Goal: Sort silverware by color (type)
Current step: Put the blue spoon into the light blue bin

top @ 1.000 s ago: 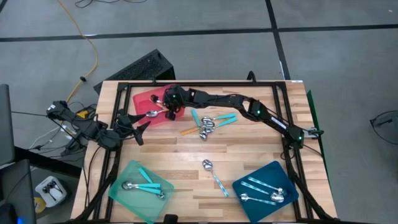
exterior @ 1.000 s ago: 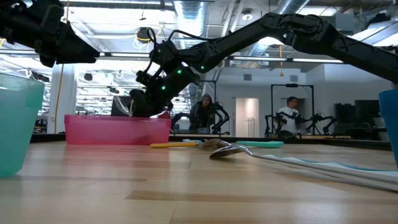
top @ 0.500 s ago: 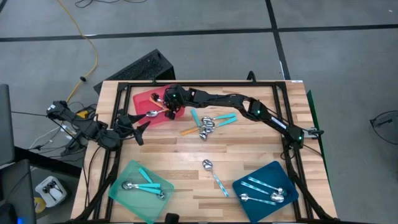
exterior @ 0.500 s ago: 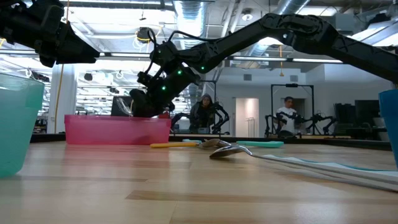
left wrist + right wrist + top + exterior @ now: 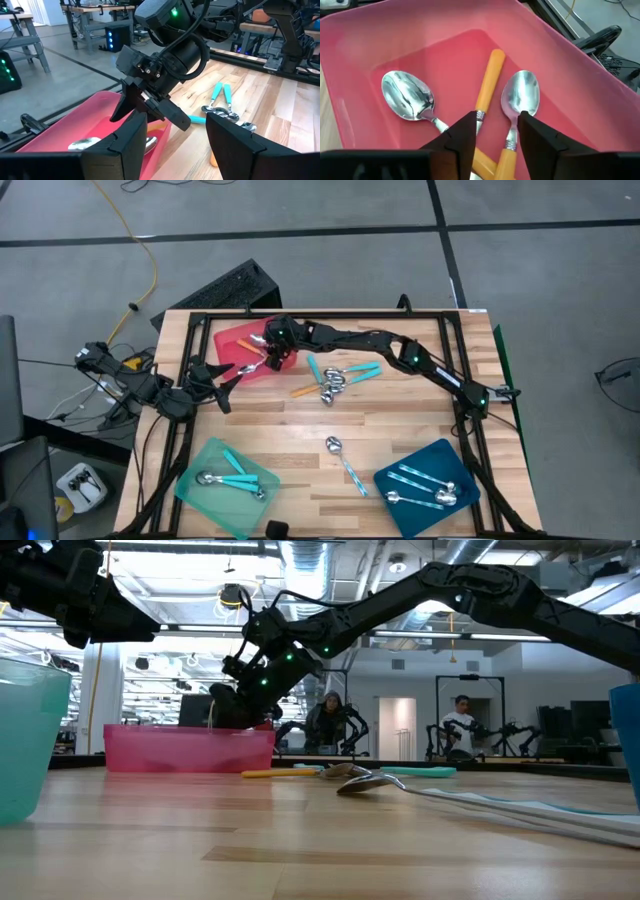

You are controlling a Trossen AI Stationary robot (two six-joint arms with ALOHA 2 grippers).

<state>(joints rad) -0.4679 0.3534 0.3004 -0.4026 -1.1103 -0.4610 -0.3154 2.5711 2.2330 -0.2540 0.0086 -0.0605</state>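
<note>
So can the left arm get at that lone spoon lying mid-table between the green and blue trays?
Probably yes. The left gripper is open and holds nothing, and the lone spoon lies apart on bare wood. The right gripper is busy at the red tray.

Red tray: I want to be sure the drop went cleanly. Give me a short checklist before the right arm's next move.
1. Orange-handled spoons lie inside the red tray: ok.
2. Right gripper fingers parted, nothing between them: ok.
3. Right gripper lifted above the tray rim: not ok, low over the tray.
4. Left gripper off the tray: ok, beside it, open.
5. Loose orange spoon on the table for next pick: ok.
</note>
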